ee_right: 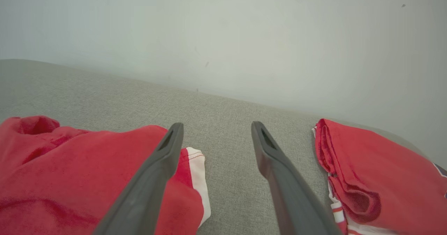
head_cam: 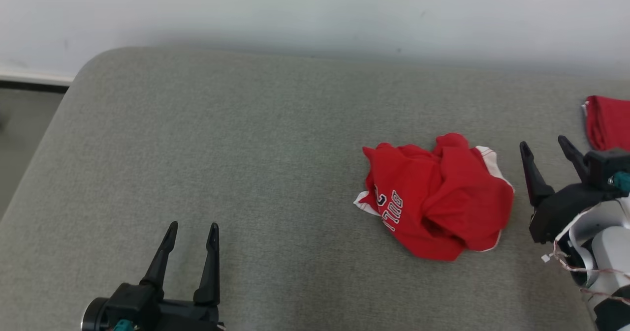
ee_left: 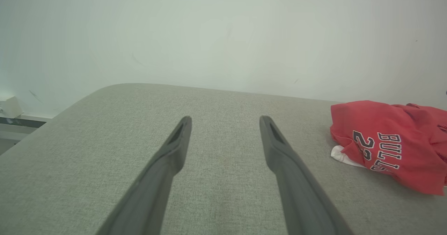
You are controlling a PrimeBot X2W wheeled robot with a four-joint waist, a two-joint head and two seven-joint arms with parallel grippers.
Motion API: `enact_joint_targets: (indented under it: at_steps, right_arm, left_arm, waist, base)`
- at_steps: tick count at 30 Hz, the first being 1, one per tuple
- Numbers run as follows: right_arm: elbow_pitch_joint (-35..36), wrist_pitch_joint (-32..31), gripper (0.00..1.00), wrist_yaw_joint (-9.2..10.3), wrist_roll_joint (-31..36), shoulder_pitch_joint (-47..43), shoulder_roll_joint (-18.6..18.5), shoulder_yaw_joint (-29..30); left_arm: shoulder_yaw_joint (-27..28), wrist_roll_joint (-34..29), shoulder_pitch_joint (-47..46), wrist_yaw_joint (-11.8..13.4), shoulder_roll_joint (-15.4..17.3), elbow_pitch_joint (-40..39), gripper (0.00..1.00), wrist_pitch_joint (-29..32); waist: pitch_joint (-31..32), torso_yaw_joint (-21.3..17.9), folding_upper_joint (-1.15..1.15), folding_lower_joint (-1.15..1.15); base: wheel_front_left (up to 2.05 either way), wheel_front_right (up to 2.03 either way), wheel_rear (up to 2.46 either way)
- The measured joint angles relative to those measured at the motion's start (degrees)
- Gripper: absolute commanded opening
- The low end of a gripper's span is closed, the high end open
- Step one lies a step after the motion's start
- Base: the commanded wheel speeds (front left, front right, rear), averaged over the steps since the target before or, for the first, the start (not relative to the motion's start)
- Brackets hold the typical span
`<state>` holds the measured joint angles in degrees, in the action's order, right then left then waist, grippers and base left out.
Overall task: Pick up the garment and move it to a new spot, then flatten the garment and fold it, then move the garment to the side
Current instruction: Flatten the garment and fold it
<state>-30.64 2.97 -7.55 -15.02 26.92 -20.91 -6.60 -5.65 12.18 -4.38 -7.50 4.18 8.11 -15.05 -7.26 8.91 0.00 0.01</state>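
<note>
Since both grippers are empty and the garment lies in a heap, I judge the task to be at its very start: the pick-up, the move to a new spot, the flattening, the folding and the shift to the side are all left to do. Nearest the robot, the left gripper hovers with its fingers spread wide over the bare grey cushion, well apart from the cloth. Farther out and to the right, the crumpled red garment sits on the cushion with white trim at its edges. The right gripper is moving just beside its right edge, likewise spread and holding nothing. Beyond that lies a second red piece, and behind everything is the pale wall. The head view gives the layout of both grippers against the heap. The left wrist view adds the lettering BULLS and a number on the garment. The right wrist view shows the second piece neatly folded, with bare cushion between it and the heap, and one finger crossing the garment's white-trimmed corner; whether they touch I cannot tell.
</note>
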Motion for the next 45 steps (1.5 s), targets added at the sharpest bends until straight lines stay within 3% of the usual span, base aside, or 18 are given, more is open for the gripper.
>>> enact_joint_targets:
  at_steps: [9,21,22,23,28,40,45]
  right_arm:
    - [-13.9,-1.8,1.00,0.00,-1.7,9.4,-3.8,-5.7]
    - [-25.4,-4.9,1.00,0.00,-5.2,14.3,-4.4,-9.9]
    - [-25.7,-5.0,0.39,0.00,-5.8,14.6,-4.4,-10.3]
    - [-25.9,-5.0,0.00,0.00,-6.3,14.8,-4.3,-10.8]
    - [-26.8,-2.2,0.00,0.00,-8.0,16.1,-4.7,-12.3]
    - [-27.6,4.5,0.00,0.00,-9.5,28.1,-12.5,-11.1]
    - [-26.5,5.3,0.00,0.00,-9.1,32.1,-13.5,-11.3]
  left_arm:
    - [-1.6,0.9,-2.4,0.0,-0.5,1.3,1.00,0.0]
    - [-1.8,1.5,-4.1,0.0,-1.0,1.7,1.00,0.0]
    - [-1.7,1.5,-4.1,0.0,-1.0,1.8,1.00,0.0]
    - [-1.6,1.5,-4.1,0.0,-1.0,1.9,1.00,0.0]
    - [-1.2,1.5,-4.4,0.0,-1.1,2.1,1.00,0.0]
    - [0.1,0.9,-2.8,0.0,-1.2,2.6,1.00,0.0]
    - [0.7,0.5,-1.4,0.0,-1.2,2.5,1.00,0.0]
  waist:
    - [-3.7,5.6,0.00,0.00]
    - [-7.9,9.3,0.00,0.00]
    - [-8.0,9.4,0.00,-0.01]
    - [-8.1,9.3,0.00,-0.01]
    - [-7.5,8.5,0.00,0.00]
    - [-2.6,6.6,0.00,-0.01]
    - [-0.1,6.0,0.00,-0.01]
  base:
    - [0.00,0.00,0.00]
    - [0.00,0.00,0.00]
    - [0.00,0.00,0.00]
    - [0.00,0.00,0.00]
    - [0.00,0.00,0.00]
    - [0.00,0.00,0.00]
    - [0.00,0.00,0.00]
